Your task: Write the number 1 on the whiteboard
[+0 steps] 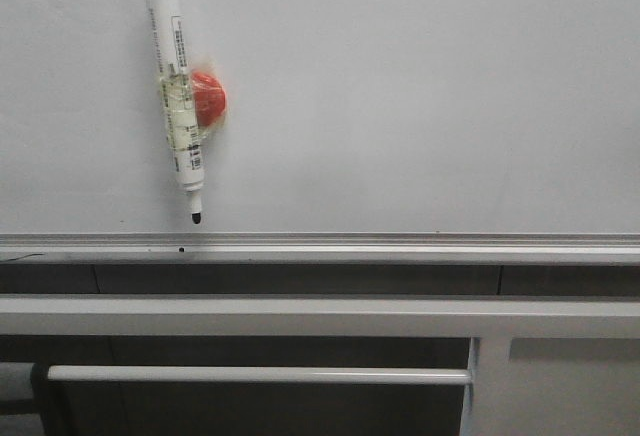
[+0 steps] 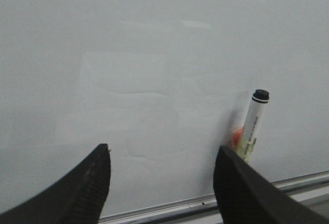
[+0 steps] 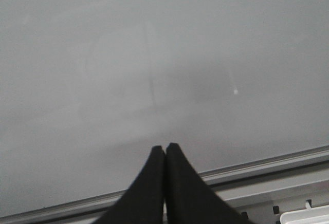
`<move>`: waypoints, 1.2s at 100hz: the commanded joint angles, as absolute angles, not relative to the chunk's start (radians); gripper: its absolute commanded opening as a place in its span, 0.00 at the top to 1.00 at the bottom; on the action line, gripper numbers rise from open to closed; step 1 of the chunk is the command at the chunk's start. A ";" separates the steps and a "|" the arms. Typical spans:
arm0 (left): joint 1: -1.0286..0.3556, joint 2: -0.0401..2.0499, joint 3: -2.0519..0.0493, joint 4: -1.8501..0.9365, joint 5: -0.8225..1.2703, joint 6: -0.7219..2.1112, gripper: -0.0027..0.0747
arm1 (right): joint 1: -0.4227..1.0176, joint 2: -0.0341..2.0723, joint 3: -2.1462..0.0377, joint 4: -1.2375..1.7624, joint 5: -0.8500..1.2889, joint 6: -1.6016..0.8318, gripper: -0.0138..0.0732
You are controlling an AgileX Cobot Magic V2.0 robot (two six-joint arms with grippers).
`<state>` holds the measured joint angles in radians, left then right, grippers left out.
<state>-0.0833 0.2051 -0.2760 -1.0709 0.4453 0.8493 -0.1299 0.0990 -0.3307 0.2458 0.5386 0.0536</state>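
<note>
The marker (image 1: 175, 86) hangs tip-down on the whiteboard (image 1: 420, 96), taped to a red magnet (image 1: 208, 97), ready for pickup; left gripper (image 2: 162, 175) gapes wide beside the marker; right gripper (image 3: 164, 154) is pinched closed, empty; no stroke yet.

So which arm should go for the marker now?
Left, probably. Its hand is open and faces the marker, which hangs on the whiteboard beside one finger. The right hand is shut, with no marker in its view.
</note>
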 commanded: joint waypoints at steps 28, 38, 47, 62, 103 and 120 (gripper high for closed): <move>-0.092 0.226 -0.215 -1.390 0.468 1.129 0.44 | -0.135 0.194 -0.452 0.244 0.543 0.019 0.91; -0.092 0.226 -0.197 -1.421 0.474 1.161 0.44 | -0.135 0.194 -0.452 0.248 0.547 0.019 0.91; -0.092 0.226 -0.184 -1.461 0.472 1.199 0.44 | -0.135 0.194 -0.452 0.250 0.547 0.019 0.91; -0.092 0.226 -0.182 -1.492 0.453 1.257 0.44 | -0.135 0.194 -0.452 0.250 0.547 0.019 0.91; -0.092 0.226 -0.182 -1.501 0.475 1.280 0.44 | -0.135 0.194 -0.452 0.250 0.547 0.019 0.91; -0.092 0.226 -0.182 -1.510 0.477 1.307 0.44 | -0.135 0.194 -0.452 0.250 0.547 0.019 0.91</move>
<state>-0.0833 0.2051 -0.1546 -1.4588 0.4743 1.2960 -0.1299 0.1739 -0.4175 0.2440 0.6182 0.0297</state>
